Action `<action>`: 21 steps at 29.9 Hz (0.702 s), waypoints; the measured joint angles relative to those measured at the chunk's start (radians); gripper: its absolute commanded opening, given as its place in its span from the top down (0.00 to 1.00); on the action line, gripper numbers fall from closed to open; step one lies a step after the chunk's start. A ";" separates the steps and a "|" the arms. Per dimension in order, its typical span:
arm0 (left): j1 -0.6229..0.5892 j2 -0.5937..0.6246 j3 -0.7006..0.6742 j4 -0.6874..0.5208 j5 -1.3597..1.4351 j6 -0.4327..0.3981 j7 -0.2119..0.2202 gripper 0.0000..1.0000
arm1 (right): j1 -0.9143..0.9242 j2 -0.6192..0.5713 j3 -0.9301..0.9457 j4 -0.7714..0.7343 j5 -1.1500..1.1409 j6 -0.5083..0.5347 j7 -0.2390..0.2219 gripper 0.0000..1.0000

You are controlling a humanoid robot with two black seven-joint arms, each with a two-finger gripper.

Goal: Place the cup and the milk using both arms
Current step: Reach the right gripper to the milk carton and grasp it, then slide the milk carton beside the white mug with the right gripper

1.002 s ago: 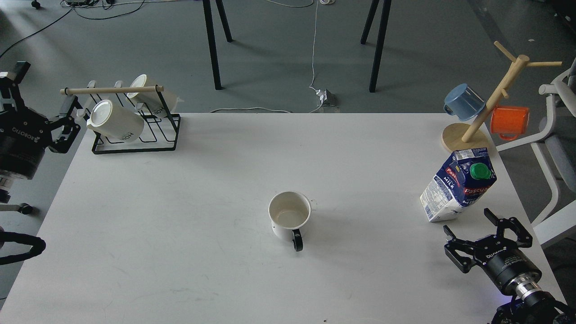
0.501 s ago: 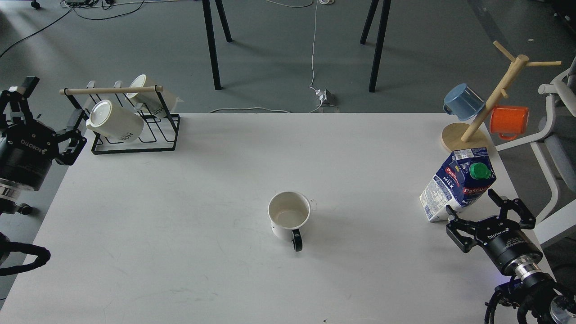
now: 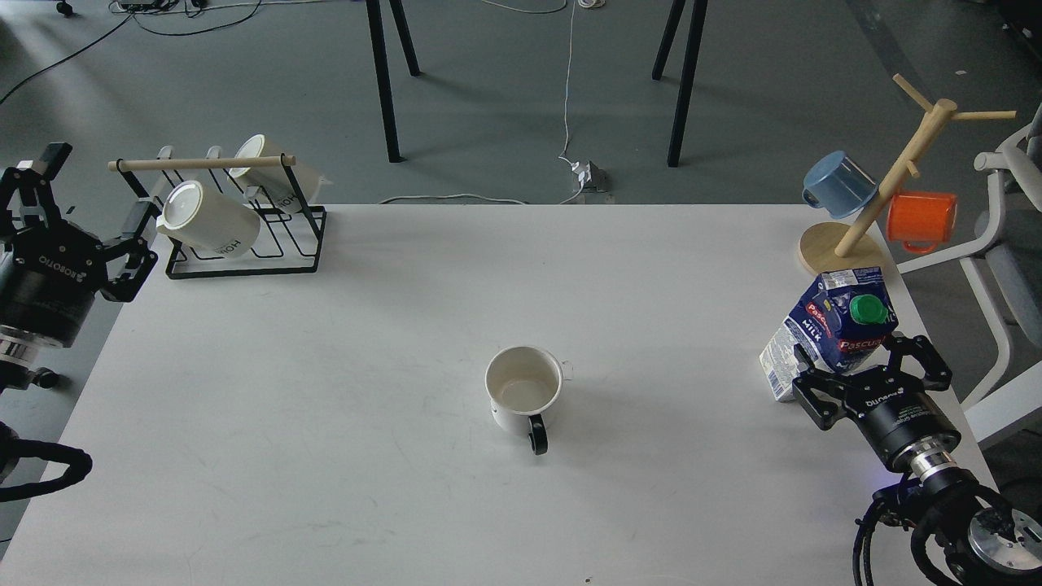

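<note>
The cup (image 3: 523, 391), a cream-white mug with a thin black loop handle, stands upright near the middle of the white table (image 3: 407, 325), its handle toward me. The milk (image 3: 832, 330), a blue and white carton with a green cap, stands at the right side of the table. My right gripper (image 3: 864, 365) is open, with its fingers on either side of the carton's middle. My left gripper (image 3: 85, 195) is open and empty, off the table's left edge beside the black rack.
A black wire rack (image 3: 236, 220) with a wooden bar holds two cream lettered mugs at the back left. A wooden mug tree (image 3: 887, 183) at the back right carries a blue mug (image 3: 838, 183) and an orange mug (image 3: 921, 220). A white chair (image 3: 1009, 268) stands off the right edge.
My right gripper has moved forward from the table's front right up to the milk carton, its open fingers now around the middle. My left gripper has shifted slightly right and down.
</note>
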 measured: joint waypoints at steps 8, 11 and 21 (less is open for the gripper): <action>0.005 0.000 0.000 0.000 0.000 0.000 0.000 0.02 | -0.002 0.001 0.000 -0.003 -0.001 0.000 0.000 0.47; 0.006 0.000 0.000 0.002 0.000 0.000 0.000 0.02 | -0.001 0.001 0.000 -0.003 -0.001 0.000 0.000 0.50; 0.019 0.001 0.003 0.003 -0.001 0.027 0.000 0.02 | 0.039 0.013 -0.062 0.167 -0.014 0.000 -0.009 0.50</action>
